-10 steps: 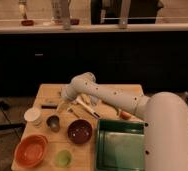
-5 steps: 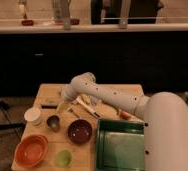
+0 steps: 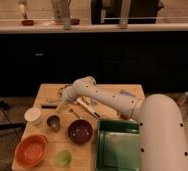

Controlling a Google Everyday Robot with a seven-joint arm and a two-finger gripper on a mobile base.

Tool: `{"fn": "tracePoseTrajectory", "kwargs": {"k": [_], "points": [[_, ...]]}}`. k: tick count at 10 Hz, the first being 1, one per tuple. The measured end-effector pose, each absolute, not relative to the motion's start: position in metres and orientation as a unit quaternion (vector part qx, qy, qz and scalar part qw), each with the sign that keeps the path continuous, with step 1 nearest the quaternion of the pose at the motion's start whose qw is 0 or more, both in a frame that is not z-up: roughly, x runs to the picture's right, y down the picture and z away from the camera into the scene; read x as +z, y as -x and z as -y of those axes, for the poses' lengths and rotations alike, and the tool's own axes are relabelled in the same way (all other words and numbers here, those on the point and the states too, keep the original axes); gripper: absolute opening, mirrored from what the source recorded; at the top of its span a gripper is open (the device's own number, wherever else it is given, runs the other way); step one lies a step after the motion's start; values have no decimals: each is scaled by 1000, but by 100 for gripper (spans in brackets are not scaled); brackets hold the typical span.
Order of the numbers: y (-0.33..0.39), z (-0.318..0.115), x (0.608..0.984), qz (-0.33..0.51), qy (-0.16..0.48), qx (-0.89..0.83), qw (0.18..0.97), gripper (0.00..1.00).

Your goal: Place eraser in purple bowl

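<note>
The eraser (image 3: 49,105) is a small dark flat block lying on the left part of the wooden table (image 3: 107,95). The purple bowl (image 3: 80,131) stands upright near the table's middle front, dark maroon and empty. My gripper (image 3: 64,100) hangs from the white arm's end (image 3: 84,89) over the back left of the table. It is just right of the eraser and behind the bowl. I cannot tell whether it touches the eraser.
An orange bowl (image 3: 31,150) and a pale green cup (image 3: 63,158) stand at the front left. A white cup (image 3: 33,116) and a metal cup (image 3: 53,122) stand left of the purple bowl. A white-handled utensil (image 3: 87,107), a green tray (image 3: 118,147) and a blue-grey block (image 3: 127,93) are to the right.
</note>
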State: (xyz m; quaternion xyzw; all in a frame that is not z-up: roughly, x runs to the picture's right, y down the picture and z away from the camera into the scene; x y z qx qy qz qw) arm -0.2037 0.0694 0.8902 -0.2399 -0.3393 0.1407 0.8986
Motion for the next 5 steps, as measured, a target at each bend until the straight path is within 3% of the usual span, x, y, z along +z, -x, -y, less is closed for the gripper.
{"fn": "tracePoseTrajectory", "kwargs": {"k": [5], "points": [[217,-78,924,345,255,155,890,80]]}}
